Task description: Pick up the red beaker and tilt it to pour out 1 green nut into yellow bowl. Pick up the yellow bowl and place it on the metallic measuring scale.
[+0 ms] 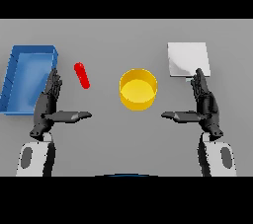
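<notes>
Starting from rest, the step in hand looks to be the first one: reaching for the red beaker. Taking the yellow bowl [138, 89] as the landmark on the grey tabletop [108, 139], the blue tray [11, 77] sits well to its left and the metallic measuring scale [188, 58] just up and to its right. The left hand [48, 107] hovers down-left of the bowl, fingers straight and thumb spread, holding nothing; the right hand [205, 104] mirrors it down-right, equally spread and empty. The red beaker [82, 75] stands left of the bowl, upright. The left hand is nearer, so it should close round the beaker's middle, then tilt gently over the bowl. No green nut can be made out.
</notes>
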Action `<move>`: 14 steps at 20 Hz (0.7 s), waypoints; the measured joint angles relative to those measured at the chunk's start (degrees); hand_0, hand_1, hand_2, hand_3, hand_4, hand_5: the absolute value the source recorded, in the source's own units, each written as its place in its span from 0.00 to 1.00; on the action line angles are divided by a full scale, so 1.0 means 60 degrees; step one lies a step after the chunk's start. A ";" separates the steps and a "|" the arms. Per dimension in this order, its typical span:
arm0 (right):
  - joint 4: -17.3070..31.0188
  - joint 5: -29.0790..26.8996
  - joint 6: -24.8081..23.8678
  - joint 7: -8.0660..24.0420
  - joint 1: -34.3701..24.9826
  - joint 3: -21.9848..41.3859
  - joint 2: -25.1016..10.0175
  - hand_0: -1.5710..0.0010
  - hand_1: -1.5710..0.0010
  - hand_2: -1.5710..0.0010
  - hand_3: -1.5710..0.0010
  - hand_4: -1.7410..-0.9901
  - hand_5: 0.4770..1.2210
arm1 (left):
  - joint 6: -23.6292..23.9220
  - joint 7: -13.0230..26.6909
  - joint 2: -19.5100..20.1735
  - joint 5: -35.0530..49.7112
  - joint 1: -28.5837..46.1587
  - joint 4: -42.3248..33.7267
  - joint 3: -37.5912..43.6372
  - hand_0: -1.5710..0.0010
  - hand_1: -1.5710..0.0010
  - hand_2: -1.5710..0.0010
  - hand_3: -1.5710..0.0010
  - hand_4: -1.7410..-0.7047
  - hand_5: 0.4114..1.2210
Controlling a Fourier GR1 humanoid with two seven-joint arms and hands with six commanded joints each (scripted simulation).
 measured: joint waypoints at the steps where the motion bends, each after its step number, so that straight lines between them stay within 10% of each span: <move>1: 0.0003 -0.0015 -0.0002 -0.0002 -0.0004 -0.0018 -0.0017 1.00 1.00 1.00 1.00 0.75 0.13 | 0.0001 -0.0026 -0.0002 0.0004 0.0034 -0.0023 -0.0006 1.00 1.00 1.00 1.00 0.52 0.33; 14: -0.0720 0.1327 0.0123 -0.0353 0.0557 0.0633 -0.0932 1.00 1.00 1.00 1.00 0.69 0.15 | -0.0297 0.0135 0.0562 -0.1007 0.1171 -0.1558 -0.0973 1.00 1.00 1.00 1.00 0.54 0.30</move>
